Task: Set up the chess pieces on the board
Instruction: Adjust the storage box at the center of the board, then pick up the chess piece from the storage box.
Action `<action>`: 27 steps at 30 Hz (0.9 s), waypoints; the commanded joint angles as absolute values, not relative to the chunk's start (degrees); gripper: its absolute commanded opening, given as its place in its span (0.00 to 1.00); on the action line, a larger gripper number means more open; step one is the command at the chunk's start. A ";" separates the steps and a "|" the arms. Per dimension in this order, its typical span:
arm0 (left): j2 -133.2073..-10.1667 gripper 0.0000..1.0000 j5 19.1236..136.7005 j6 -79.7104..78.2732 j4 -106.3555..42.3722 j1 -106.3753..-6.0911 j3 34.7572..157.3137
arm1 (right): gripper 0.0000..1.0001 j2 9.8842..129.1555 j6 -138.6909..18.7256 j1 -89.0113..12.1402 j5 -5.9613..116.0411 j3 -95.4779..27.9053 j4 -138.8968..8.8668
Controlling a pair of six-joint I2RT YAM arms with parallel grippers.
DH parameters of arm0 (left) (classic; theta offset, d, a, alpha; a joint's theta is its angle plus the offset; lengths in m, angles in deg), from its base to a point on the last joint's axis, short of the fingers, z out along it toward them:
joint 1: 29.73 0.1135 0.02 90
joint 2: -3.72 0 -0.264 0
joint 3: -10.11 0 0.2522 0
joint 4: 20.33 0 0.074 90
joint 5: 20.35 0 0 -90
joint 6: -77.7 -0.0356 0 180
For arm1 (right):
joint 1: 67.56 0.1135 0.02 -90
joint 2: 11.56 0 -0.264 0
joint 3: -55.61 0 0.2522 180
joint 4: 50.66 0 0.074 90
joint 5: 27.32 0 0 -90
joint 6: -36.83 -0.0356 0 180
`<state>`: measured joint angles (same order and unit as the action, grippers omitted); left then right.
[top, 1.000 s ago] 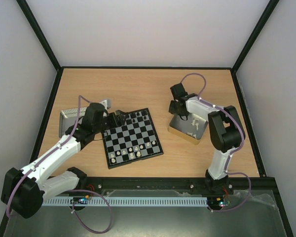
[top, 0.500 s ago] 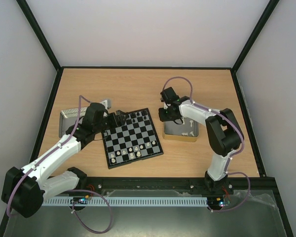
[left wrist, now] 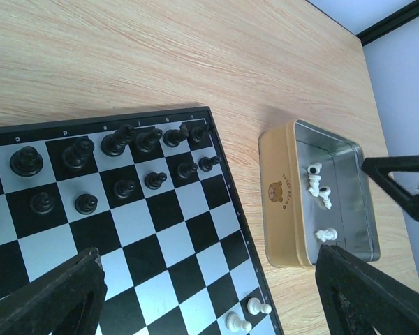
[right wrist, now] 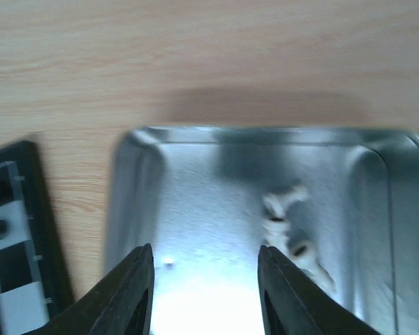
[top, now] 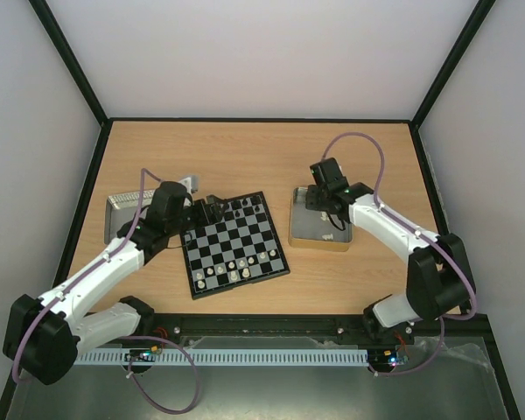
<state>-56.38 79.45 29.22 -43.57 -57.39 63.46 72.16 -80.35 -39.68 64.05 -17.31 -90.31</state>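
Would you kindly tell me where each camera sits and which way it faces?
Top: fixed above and behind, looking down on left arm, right arm, chessboard and tin.
Left wrist: over the chessboard, facing black pieces and the tin; the left pincer frames the view.
Right wrist: over the tin, looking down at white pieces through the right pincer.
Shared: both wrist views show the tin.

Left arm [top: 103,261]: white links, black joints
Right arm [top: 383,224]: same white and black
Cables [top: 354,134]: purple, one along each arm
Left gripper [left wrist: 206,255]: black wedge-shaped fingers
Right gripper [right wrist: 204,255]: black fingers
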 commanded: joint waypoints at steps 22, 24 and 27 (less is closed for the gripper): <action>-58.53 0.84 81.71 28.84 -41.91 -56.98 66.25 | 0.32 83.37 -84.17 -46.97 67.34 -10.26 -92.02; -58.43 0.84 81.67 28.88 -42.00 -56.97 66.26 | 0.28 84.00 -84.11 -47.16 67.34 -10.35 -91.31; -58.20 0.84 81.62 28.79 -42.16 -56.98 66.21 | 0.19 84.91 -83.94 -47.62 67.20 -10.47 -90.67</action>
